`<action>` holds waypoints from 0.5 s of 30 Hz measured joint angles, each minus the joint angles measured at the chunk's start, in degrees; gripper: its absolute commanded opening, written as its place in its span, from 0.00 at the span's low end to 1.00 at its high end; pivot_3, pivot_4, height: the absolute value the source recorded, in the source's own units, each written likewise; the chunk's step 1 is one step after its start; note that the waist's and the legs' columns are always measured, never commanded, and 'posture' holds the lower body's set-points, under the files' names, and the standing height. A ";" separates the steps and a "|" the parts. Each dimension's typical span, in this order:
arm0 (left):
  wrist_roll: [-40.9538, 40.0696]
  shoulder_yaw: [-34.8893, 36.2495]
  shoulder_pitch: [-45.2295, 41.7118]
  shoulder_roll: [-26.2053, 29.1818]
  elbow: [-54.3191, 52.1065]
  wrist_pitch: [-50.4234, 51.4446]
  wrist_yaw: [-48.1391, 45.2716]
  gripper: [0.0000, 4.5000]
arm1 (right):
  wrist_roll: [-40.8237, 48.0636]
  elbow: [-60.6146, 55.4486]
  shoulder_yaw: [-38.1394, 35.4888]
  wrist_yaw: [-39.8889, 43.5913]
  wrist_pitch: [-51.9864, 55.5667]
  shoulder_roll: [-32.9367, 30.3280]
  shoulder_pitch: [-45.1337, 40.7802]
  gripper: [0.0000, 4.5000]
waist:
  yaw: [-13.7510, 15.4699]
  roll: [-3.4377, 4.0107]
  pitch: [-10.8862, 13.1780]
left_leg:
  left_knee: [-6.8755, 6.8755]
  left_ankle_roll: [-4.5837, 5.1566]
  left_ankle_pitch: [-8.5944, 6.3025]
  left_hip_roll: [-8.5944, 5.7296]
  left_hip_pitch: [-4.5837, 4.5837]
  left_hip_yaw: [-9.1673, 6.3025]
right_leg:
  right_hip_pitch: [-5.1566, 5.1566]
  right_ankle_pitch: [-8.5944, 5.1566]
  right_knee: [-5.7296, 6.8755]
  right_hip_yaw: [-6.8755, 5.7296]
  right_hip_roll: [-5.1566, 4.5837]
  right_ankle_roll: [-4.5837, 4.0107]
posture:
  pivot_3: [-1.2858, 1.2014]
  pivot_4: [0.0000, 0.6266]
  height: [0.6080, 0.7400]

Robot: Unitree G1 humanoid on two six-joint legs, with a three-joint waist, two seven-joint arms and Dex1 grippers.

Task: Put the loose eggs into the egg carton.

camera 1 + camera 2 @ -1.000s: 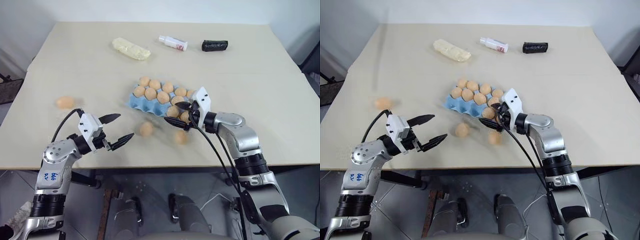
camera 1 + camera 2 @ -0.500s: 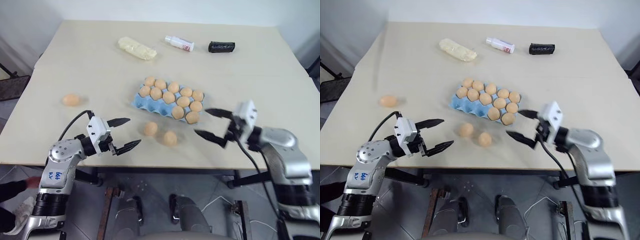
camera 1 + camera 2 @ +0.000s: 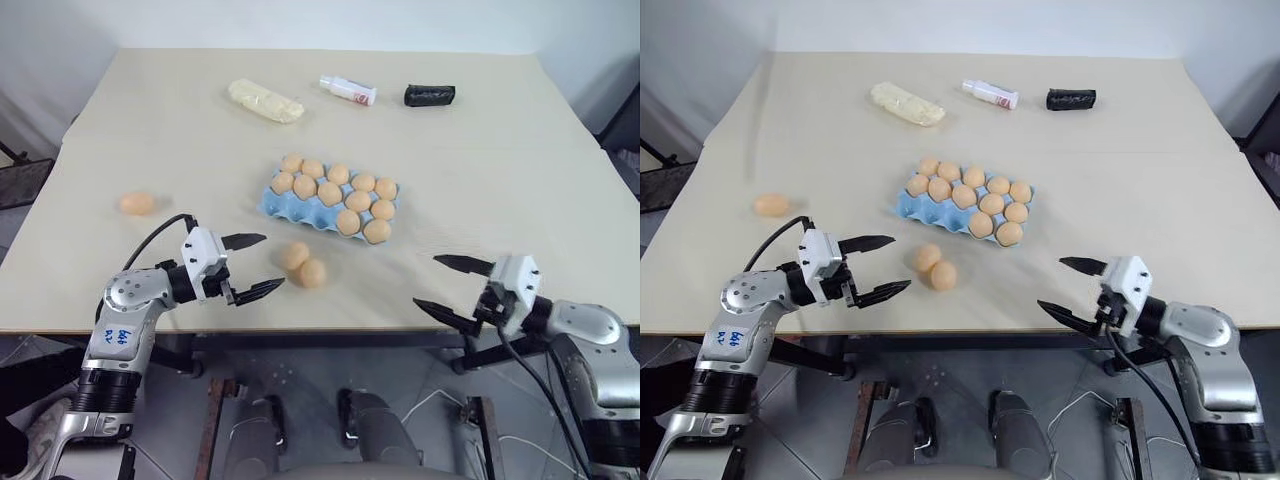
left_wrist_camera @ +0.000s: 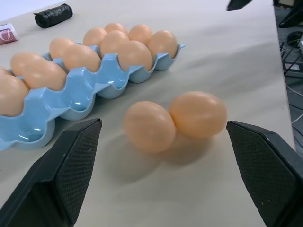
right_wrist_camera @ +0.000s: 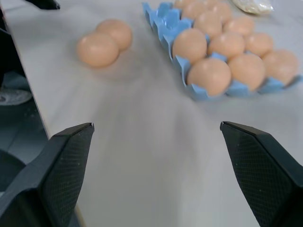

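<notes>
So here's the setup. One lone egg (image 3: 134, 203) sits way over by the left edge of the tabletop (image 3: 500, 170), well apart from everything else. The left claw (image 3: 250, 266) hangs near the front edge with its fingers wide apart, holding nothing, and it's pointed at a pair of eggs (image 3: 303, 264) that lie touching each other just in front of the carton (image 3: 268, 203). The carton is roughly mid-tabletop, and twelve eggs already sit in it; the cups at its left end and along its near-left side look empty, so there's room for all three strays. The right claw (image 3: 455, 286) is off by the front edge towards the right corner, also spread open and empty, well clear of the eggs.

Handling-wise, I'd guess these are light, smooth and round, so they'll roll or squirt out if pinched off-centre. Best bet is closing across the fat middle, gently. And since the pair is touching, nudging one will probably send the other rolling. If they're real, too much squeeze cracks them.

The tabletop is a plain beige sheet, flat and fairly slick-looking, nothing to stop a rolling egg. Along the back edge there's a pale yellow lump (image 3: 263, 99), a small white bottle (image 3: 347, 89) and a black roll (image 3: 429, 95). Pale wall behind, grey floor below.
</notes>
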 measured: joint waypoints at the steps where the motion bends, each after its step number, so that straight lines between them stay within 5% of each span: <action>1: -0.34 0.48 0.60 0.35 -0.07 0.07 -0.10 1.00 | 0.05 -1.66 2.50 -1.31 2.41 1.65 -2.09 1.00 | -0.42 0.00 0.00 | -0.06 0.00 0.00 0.02 0.00 -0.01 | -0.02 -0.01 0.01 0.13 -0.02 -0.03 | 0.52 0.24 1.00; 8: -1.43 7.25 7.30 2.13 -0.71 -0.08 1.41 1.00 | -2.58 -3.67 16.97 -9.57 16.02 9.82 -13.65 1.00 | -0.66 -0.01 -0.01 | -0.46 -0.10 0.02 0.01 -0.04 -0.07 | -0.27 -0.22 0.18 0.27 -0.08 -0.40 | 0.52 0.24 1.00; 15: -1.79 10.74 12.59 2.90 -2.98 0.13 3.44 1.00 | -7.40 2.24 23.57 -13.55 19.12 14.82 -18.77 1.00 | -0.49 -0.12 -0.08 | -0.65 -0.14 -0.01 -0.02 -0.06 -0.05 | -0.29 -0.23 0.10 0.07 -0.16 -0.41 | 0.52 0.24 1.00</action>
